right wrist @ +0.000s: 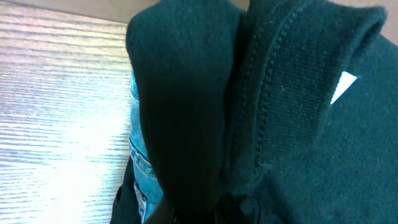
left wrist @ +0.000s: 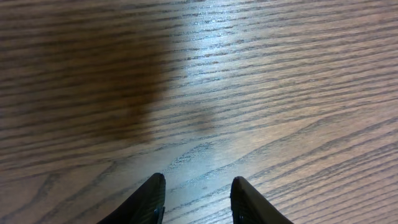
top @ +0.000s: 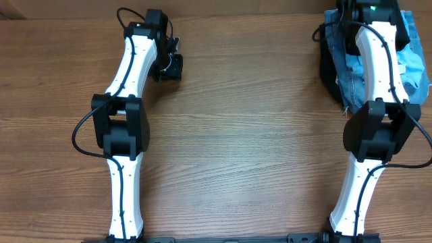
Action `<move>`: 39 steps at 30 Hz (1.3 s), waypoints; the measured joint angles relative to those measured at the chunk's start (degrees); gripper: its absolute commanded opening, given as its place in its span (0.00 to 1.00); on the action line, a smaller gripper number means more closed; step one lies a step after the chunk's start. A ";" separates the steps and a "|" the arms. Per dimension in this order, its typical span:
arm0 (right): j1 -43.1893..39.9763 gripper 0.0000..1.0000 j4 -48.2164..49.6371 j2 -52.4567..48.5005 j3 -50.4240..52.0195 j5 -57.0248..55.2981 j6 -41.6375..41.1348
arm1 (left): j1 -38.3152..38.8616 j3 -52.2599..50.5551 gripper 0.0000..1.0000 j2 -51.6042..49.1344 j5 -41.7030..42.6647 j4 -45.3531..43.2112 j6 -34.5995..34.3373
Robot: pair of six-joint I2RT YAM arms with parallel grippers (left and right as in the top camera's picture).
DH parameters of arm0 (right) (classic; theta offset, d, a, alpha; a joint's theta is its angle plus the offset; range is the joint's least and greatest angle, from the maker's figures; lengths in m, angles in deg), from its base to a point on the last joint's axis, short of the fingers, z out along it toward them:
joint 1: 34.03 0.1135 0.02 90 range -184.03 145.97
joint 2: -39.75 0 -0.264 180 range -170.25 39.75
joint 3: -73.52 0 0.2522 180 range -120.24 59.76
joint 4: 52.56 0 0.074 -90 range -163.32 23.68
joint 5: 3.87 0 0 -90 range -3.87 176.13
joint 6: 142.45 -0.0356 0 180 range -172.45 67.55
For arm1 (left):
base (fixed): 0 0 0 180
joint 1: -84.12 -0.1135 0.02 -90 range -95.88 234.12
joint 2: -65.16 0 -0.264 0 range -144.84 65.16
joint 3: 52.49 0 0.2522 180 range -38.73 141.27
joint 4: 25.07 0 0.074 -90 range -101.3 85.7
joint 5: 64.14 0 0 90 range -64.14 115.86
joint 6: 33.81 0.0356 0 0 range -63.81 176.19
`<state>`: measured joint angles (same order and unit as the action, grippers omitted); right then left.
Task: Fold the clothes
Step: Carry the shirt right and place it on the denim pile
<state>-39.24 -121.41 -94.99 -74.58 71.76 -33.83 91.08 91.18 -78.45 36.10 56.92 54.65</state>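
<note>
The clothes, a black T-shirt (right wrist: pixel 292 124) with a small white label (right wrist: pixel 345 84), fill the right wrist view in bunched folds. From overhead the T-shirt (top: pixel 329 64) shows as a dark edge of the pile at the far right corner. My right gripper (top: pixel 352 15) is over that pile, shut on the black fabric, which hides its fingertips. At the far left of the table my left gripper (top: pixel 170 66) hovers low over bare wood. Its fingers (left wrist: pixel 152 193) stand apart with nothing between them.
Blue denim jeans (top: pixel 356 79) and a light blue printed shirt (top: pixel 413 67) lie in the same pile under the right arm. The jeans (right wrist: pixel 140 155) also show beside the black fabric in the right wrist view. The wooden table (top: pixel 256 135) stretches between the two arms.
</note>
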 measured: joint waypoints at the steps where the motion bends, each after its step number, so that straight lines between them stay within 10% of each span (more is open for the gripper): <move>1: 0.00 0.04 -0.17 0.00 -1.77 -0.26 -0.48 | 0.00 0.00 0.38 0.00 0.00 -0.09 0.00; 7: -5.22 0.04 -3.54 2.19 -20.68 -5.44 -0.11 | 0.00 0.00 0.38 0.00 -0.02 -0.11 0.00; 17: -27.87 0.04 -4.24 2.99 -20.48 2.40 0.31 | 0.00 0.00 0.38 0.00 -0.02 -0.46 0.00; 39: -3.78 0.04 -3.28 -3.39 -5.31 5.84 -4.87 | -0.28 0.00 0.38 0.02 0.00 0.76 0.00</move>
<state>-43.02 -124.69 -98.38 -79.90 77.60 -38.71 90.80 91.18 -78.43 36.10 57.69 54.65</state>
